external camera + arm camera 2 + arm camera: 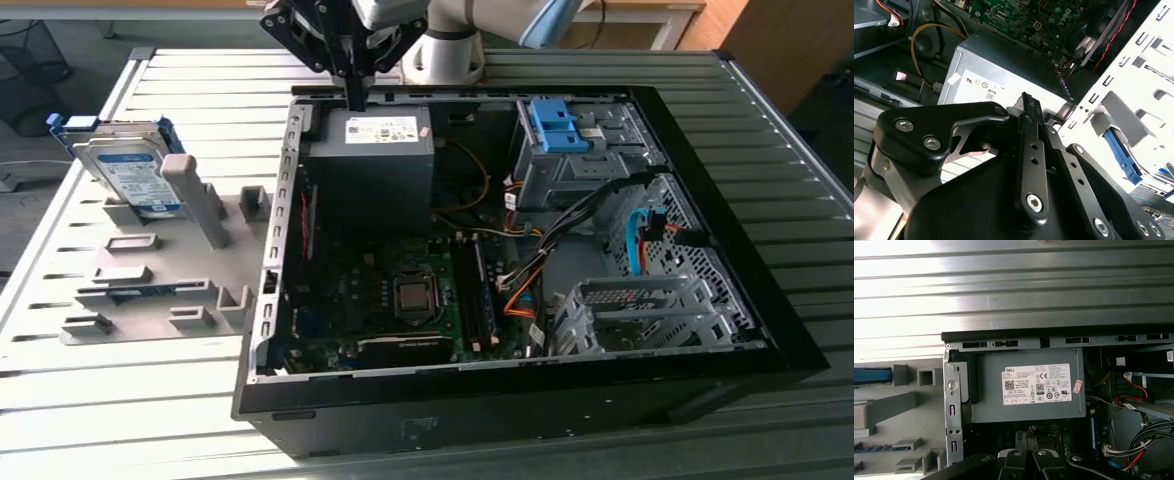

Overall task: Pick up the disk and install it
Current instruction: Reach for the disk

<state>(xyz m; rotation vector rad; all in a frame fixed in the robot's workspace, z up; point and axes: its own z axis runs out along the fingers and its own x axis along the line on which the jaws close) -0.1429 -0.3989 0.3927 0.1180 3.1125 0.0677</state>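
The disk [130, 172] stands upright in a grey rack [147, 270] on the table, at the exterior view's left of the open computer case [521, 240]. It is silver-grey with a white-and-blue label and blue rails. My gripper [355, 98] hangs over the case's far edge, just above the grey power supply [371, 150], well to the right of the disk. Both wrist views show its black fingers [1027, 125] pressed together with nothing between them, and the power supply's white sticker [1036, 384] lies below the fingertips [1026, 439].
Inside the case are a motherboard [400, 290], loose cables [534, 270], a grey drive cage [587, 170] topped by a blue bracket [558, 125], and a perforated cage [654, 310] at the near right. The slatted metal table [134, 400] surrounds the case.
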